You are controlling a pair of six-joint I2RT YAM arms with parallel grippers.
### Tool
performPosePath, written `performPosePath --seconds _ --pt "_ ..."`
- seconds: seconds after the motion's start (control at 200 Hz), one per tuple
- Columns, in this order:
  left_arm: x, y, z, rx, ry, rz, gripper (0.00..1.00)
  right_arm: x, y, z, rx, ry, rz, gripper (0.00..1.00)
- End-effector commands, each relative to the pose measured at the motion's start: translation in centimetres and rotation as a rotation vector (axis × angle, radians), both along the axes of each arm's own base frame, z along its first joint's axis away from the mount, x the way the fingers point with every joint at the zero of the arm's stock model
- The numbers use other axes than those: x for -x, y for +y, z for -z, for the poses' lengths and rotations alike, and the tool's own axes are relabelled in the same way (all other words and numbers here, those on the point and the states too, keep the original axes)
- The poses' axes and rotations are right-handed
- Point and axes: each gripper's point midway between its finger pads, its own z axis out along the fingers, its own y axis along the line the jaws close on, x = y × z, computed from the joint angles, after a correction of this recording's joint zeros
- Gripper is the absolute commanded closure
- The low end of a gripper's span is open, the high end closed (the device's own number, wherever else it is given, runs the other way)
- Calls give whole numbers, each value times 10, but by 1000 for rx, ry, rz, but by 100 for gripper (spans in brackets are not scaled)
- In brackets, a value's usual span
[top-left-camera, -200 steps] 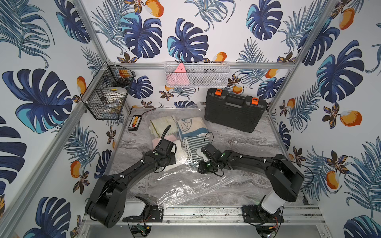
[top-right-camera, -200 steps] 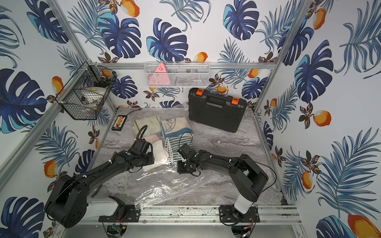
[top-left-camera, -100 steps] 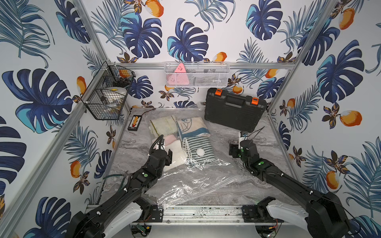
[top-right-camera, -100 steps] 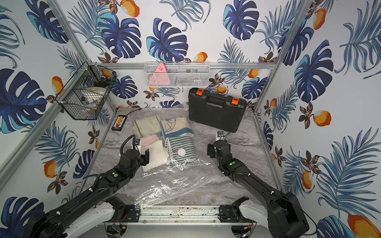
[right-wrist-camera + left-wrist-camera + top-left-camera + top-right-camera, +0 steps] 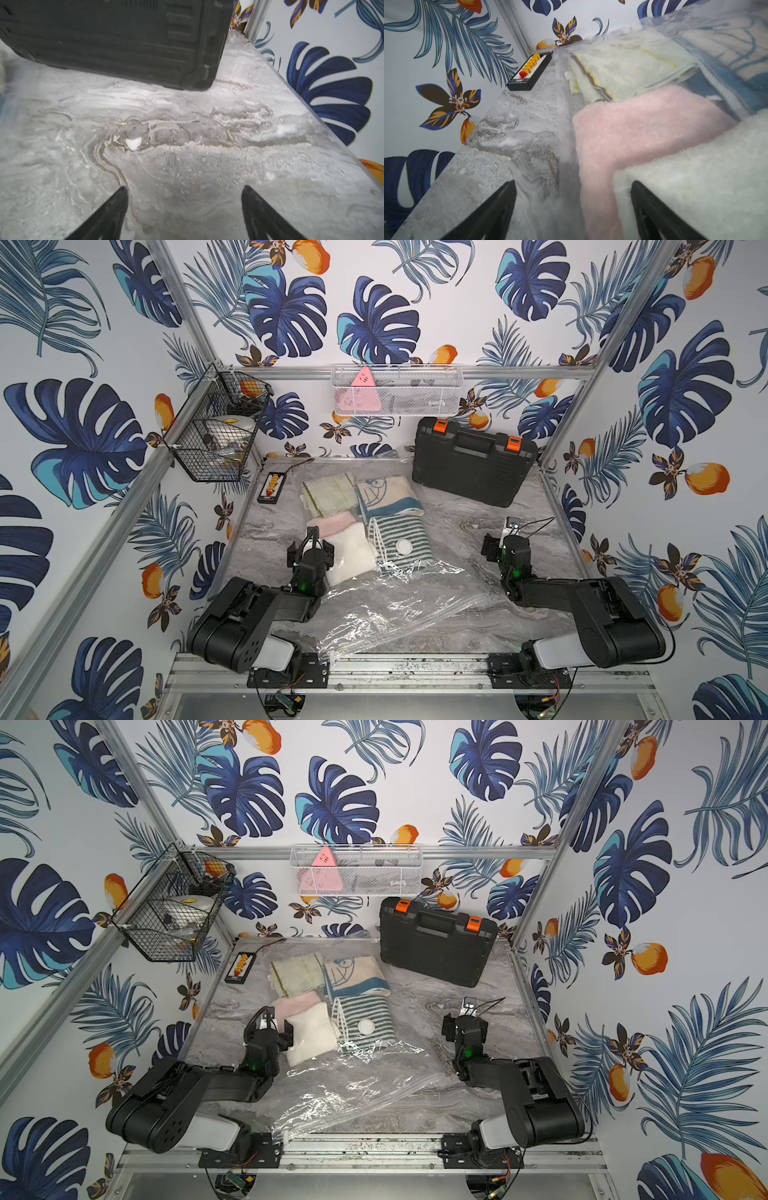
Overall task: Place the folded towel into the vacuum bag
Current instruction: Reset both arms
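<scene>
The vacuum bag [image 5: 386,605] lies flat on the marble table in both top views, its white valve cap [image 5: 404,546] over a green striped towel [image 5: 365,1011] and its zip strip [image 5: 365,1108] towards the front. Folded towels lie inside it under the clear film: white [image 5: 351,549], pink [image 5: 643,122], cream [image 5: 328,493] and a blue cartoon one [image 5: 386,495]. My left gripper [image 5: 309,551] [image 5: 573,184] stands open beside the white towel's left edge, holding nothing. My right gripper [image 5: 505,545] [image 5: 184,187] is open over bare table, right of the bag.
A black tool case [image 5: 473,466] stands at the back right. A small black abacus [image 5: 272,487] lies by the left wall. A black wire basket [image 5: 216,439] hangs on the left wall and a white mesh basket [image 5: 397,389] on the back rail.
Both arms have pulled back from the middle of the bag to their own sides. Both grippers have opened wide and let go of the bag and towel.
</scene>
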Motion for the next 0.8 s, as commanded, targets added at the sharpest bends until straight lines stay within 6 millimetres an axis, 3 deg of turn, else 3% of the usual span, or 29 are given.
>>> performPosePath --seconds 0.0,0.035,0.11,0.215,0.35,0.465,0.791 --pt "-26 -16 -28 64 -157 134 1 -17 25 -15 -19 -132 -166 7" --pt "-30 -15 -22 79 -145 141 1 -16 29 -10 -12 -134 -190 0" --pt "-36 -7 -10 111 -122 125 1 -18 28 -6 -12 -126 -181 0" --pt "-50 8 4 165 -15 80 1 -36 8 3 -12 -32 -43 0" --pt "-48 5 0 161 -51 96 1 -32 -13 0 -19 -58 69 0" --pt "-49 -8 0 98 -32 97 1 -32 -11 0 -21 -59 61 0" --pt "-46 -10 -3 68 -51 83 1 -32 -12 1 -21 -54 63 0"
